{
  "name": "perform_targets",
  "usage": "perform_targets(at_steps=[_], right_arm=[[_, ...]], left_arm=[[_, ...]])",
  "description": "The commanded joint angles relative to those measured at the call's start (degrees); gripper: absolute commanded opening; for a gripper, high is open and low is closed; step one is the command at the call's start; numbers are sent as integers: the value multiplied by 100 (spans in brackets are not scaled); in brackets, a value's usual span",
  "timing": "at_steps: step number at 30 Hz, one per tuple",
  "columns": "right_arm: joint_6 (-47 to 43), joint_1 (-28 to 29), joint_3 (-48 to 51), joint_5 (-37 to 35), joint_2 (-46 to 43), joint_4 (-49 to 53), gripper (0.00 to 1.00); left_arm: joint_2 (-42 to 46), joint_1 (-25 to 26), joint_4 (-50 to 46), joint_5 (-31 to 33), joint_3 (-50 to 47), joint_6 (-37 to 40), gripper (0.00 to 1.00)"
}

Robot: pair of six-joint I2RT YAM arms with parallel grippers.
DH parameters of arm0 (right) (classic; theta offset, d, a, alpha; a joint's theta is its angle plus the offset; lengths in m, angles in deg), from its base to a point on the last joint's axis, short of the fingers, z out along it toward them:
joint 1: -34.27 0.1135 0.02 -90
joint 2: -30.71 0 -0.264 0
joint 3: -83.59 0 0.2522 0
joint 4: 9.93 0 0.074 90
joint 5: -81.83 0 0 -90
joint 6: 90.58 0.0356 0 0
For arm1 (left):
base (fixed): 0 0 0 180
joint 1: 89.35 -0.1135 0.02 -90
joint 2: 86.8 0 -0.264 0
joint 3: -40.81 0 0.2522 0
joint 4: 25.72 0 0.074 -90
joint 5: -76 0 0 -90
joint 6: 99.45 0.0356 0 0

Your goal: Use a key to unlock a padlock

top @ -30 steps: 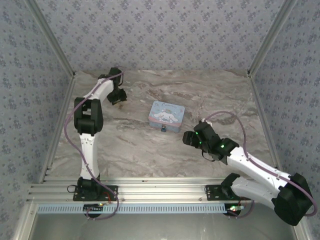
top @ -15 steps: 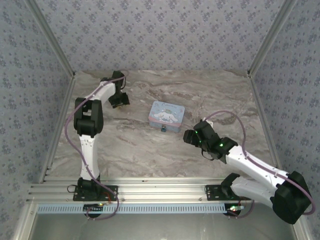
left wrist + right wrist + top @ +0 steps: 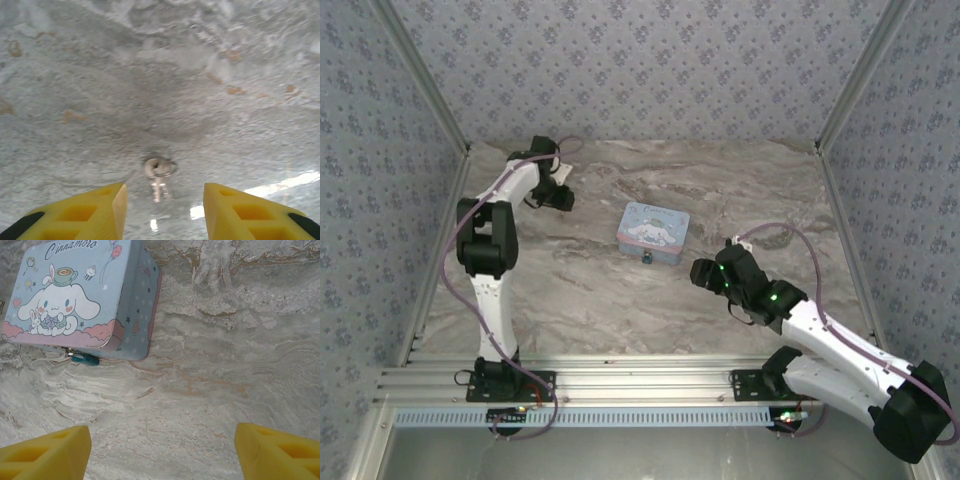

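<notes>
Marble-look tabletop (image 3: 740,190), and by my read this was the very start of the job: the key-fetching step, with nothing unlocked yet.

The left gripper (image 3: 164,191) sat over the far-left part of the table with its yellow fingers (image 3: 102,210) spread apart and nothing between them. In its wrist view the key (image 3: 159,186) lay flat on the marble just ahead of the gap, hanging off a small ring (image 3: 160,166), not touching either finger. The next move looked like it needed that gripper to go forward and down a touch, centre on the key and pinch it. That's fiddly, since it's thin and lying flat on a slick surface.

The padlock (image 3: 85,358) was mid-table, hooked at the clasp on the near side of the pale blue tin (image 3: 75,295), resting on the table right against the tin's wall. From above it was just a tiny dark speck (image 3: 647,258) at the tin's near edge. The right gripper (image 3: 157,440) hovered near and to the right of the tin, also wide open and empty, pointed at the lock. My guess is it was meant to steady the lock or tin once the key arrived.

Count:
- padlocks: one
- tins: one
- keys: one that I could make out, though it was too blurry to rule out a second on the ring
- grippers: two, both released
</notes>
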Motion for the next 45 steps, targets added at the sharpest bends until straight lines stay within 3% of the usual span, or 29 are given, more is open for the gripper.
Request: perform_targets(at_steps=[1,16,34,41,45], right_arm=[[-10,26,25,-31,-63,240,77],[-113,26,-31,-32,47,171,77],[-207,47,-254,160,223,273,77],[-171,94,-201,184,241,229,77],[-164,122,-208,246,243,222,77]], left_arm=[[-76,-78,-336,-218,282,559,39],[-418,-61,-390,-511,402,1360,32],[-591,-49,-246,-724,422,1327,26],[-361,-52,-173,-851,255,1219,3],[-52,-52,-14,-947,-9,1074,0]])
